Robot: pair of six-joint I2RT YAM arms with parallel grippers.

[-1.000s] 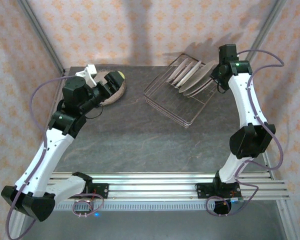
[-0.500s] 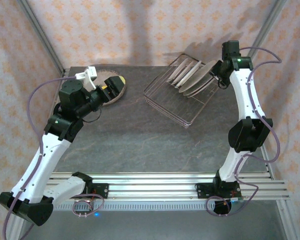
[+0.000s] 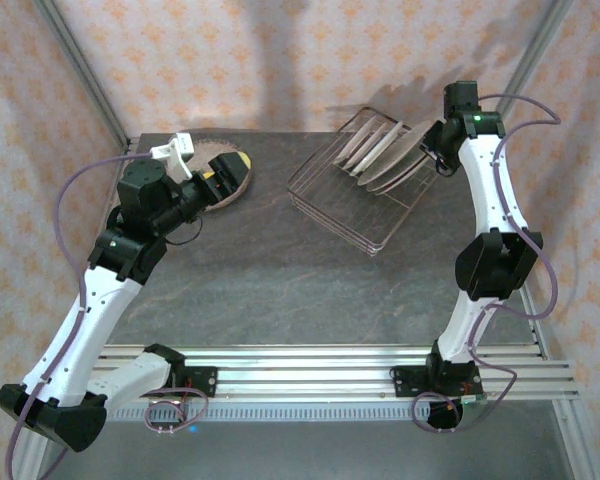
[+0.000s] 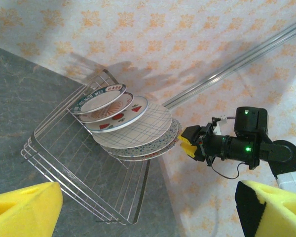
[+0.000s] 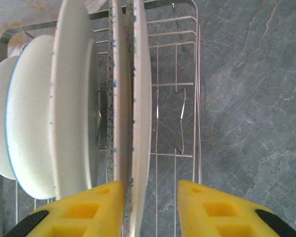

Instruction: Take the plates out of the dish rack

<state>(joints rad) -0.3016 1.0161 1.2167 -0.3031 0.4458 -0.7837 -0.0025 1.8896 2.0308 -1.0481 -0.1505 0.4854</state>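
Grey table (image 3: 280, 290); left gripper (image 3: 227, 168) partly covers, perhaps, a plate (image 3: 237, 189)

Plates (image 5: 71, 108) packed close in dish rack (image 5: 190, 74); gap right of end plate (image 5: 140, 98) free; table (image 3: 280, 280) middle open.

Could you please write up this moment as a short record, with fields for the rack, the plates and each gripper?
dish rack: far right part of the table, six plates standing on edge in it
end plate: rim sits between the jaws of the right gripper, not yet clamped
right gripper: open, straddling that rim
left gripper: open, over a flat plate at the table's far left
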